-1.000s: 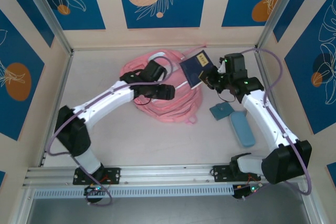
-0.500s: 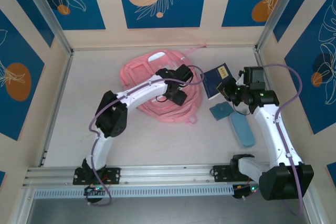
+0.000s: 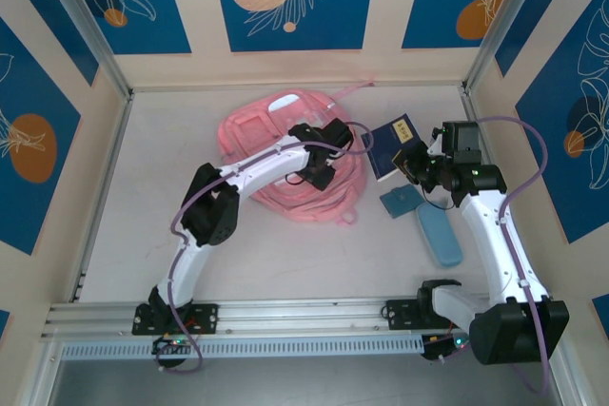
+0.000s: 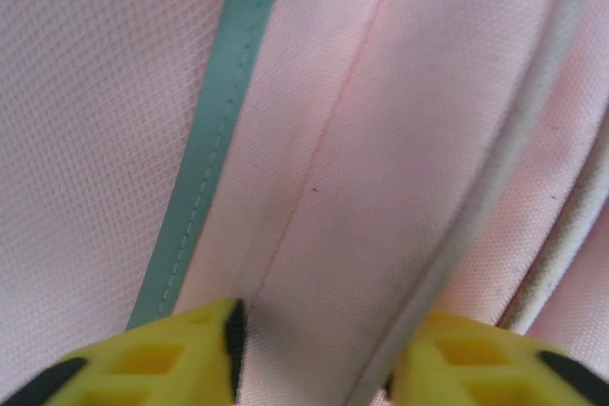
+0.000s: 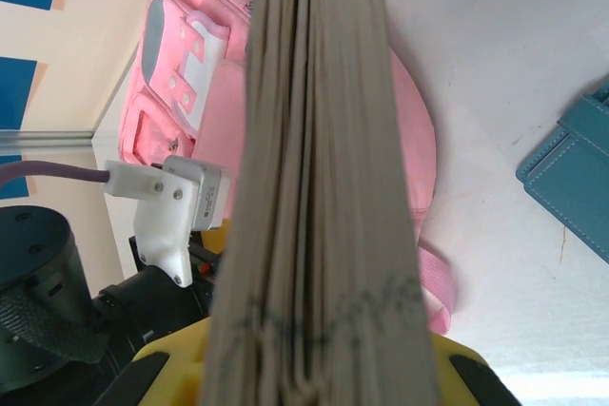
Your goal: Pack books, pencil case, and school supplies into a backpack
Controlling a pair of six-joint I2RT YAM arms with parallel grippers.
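Clamps the navy book point(image 3: 390, 146) in the right jaws, just right of the pink backpack point(image 3: 249, 130). Straddles a fabric fold with half-narrow left jaws; cannot tell whether pinched. Wants a firm bite, then a lift.

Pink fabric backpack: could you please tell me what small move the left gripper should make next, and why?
Probably close the left gripper on a fold of the pink fabric backpack: its yellow fingers straddle the cloth, not yet pinching, while the right gripper holds the dark navy book beside the bag, needing an opening.
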